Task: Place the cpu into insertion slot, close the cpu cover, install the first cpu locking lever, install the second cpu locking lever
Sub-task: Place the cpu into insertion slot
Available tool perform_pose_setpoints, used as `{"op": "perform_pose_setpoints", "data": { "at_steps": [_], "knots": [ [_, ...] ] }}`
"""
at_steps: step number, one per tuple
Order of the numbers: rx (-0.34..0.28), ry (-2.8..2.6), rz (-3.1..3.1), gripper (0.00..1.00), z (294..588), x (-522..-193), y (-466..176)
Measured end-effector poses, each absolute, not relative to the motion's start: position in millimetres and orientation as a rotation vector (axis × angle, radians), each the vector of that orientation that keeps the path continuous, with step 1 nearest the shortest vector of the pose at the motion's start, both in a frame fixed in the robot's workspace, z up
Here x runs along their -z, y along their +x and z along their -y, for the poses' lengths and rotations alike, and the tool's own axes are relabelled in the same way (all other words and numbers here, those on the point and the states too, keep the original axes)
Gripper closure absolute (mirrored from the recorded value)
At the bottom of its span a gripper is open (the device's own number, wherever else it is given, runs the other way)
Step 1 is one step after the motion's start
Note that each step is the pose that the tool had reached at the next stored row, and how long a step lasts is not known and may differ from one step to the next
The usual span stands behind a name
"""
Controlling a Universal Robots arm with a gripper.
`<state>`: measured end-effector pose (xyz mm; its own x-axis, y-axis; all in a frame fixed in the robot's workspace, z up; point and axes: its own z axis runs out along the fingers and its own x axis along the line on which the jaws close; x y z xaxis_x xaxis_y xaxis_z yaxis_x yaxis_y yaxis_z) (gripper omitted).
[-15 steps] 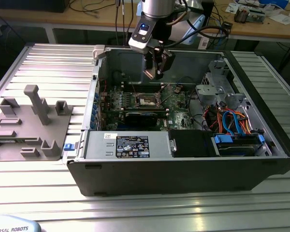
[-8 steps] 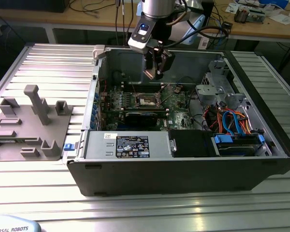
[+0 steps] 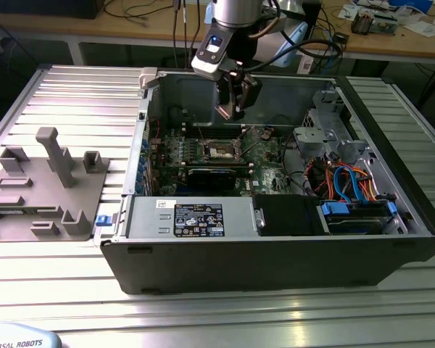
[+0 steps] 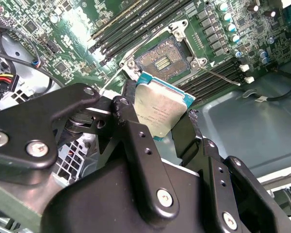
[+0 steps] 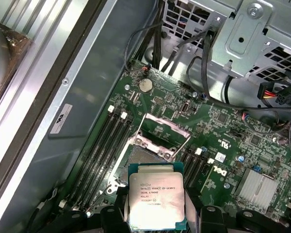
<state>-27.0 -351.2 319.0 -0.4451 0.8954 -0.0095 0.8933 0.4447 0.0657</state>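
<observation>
Aloft, one hand [image 5: 157, 217] grips one cpu [image 5: 156, 194].

You have one cpu [image 5: 156, 200], one insertion slot [image 4: 161, 62] and one cpu cover [image 5: 167, 127], with two thin locking levers [image 4: 220, 76]. One arm [image 3: 235, 14] ends in one gripper [image 3: 230, 111] with two fingers [image 4: 136, 141]. Count one open computer case [image 3: 275, 268] and one grey fixture block [image 3: 51, 196] on the surface [image 3: 203, 319] (plus, inside the case, one long black card [image 3: 214, 174], one coin battery [image 5: 144, 85] and one finned heatsink [image 5: 254, 187]).
</observation>
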Motion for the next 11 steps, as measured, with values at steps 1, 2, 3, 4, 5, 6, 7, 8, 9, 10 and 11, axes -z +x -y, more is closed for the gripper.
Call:
{"op": "perform_pose_setpoints", "data": {
  "at_steps": [1, 2, 3, 4, 5, 6, 7, 8, 9, 10, 11],
  "knots": [
    [-0.077, 1.634, -2.631, 0.46, 351.2, -319.0, -27.0],
    [-0.075, 1.638, -2.628, 0.46, 351.2, -319.0, -27.0],
    [-0.073, 1.641, -2.625, 0.46, 351.2, -319.0, -27.0],
    [-0.072, 1.643, -2.623, 0.46, 351.3, -318.9, -27.0],
    [-0.072, 1.644, -2.623, 0.46, 351.2, -318.8, -27.0],
    [-0.071, 1.646, -2.622, 0.46, 351.2, -318.7, -27.0],
    [-0.069, 1.65, -2.622, 0.46, 351.2, -318.6, -27.0],
    [-0.065, 1.655, -2.624, 0.46, 351.2, -318.5, -27.0],
    [-0.057, 1.663, -2.629, 0.46, 351.2, -318.4, -27.0],
    [-0.051, 1.669, -2.632, 0.46, 351.2, -318.3, -27.0],
    [-0.044, 1.677, -2.636, 0.46, 351.2, -318.2, -27.0]
  ]
}}
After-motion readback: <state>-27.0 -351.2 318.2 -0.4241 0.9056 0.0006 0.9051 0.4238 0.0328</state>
